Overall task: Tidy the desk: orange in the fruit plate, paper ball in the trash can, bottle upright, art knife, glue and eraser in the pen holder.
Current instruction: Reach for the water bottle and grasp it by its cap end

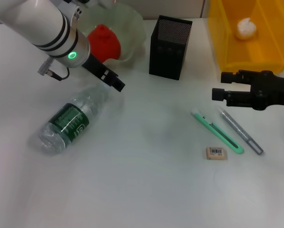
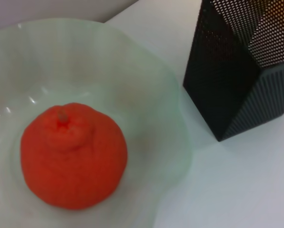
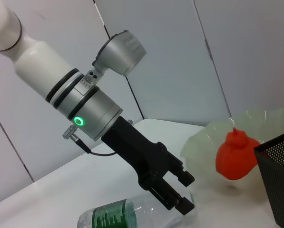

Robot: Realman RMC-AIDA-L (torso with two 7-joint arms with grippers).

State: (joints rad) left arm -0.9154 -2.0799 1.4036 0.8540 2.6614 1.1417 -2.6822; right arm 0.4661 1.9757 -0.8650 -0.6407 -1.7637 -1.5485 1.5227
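The clear bottle [image 1: 70, 121] with a green label lies on its side at the left; it also shows in the right wrist view [image 3: 127, 213]. My left gripper [image 1: 117, 84] hovers open just over the bottle's upper end, fingers [image 3: 184, 178] apart and holding nothing. The orange [image 1: 103, 42] sits in the translucent fruit plate [image 1: 132, 21], seen close in the left wrist view [image 2: 73, 164]. A paper ball [image 1: 246, 28] lies inside the yellow trash can [image 1: 227, 52]. The green art knife [image 1: 218, 132], grey glue [image 1: 240, 131] and eraser [image 1: 216, 152] lie on the table below my open right gripper [image 1: 220, 85].
The black mesh pen holder [image 1: 170, 47] stands between the plate and the yellow bin, and shows beside the plate [image 2: 170, 95] in the left wrist view [image 2: 241, 71]. The white table [image 1: 146, 190] extends toward the front.
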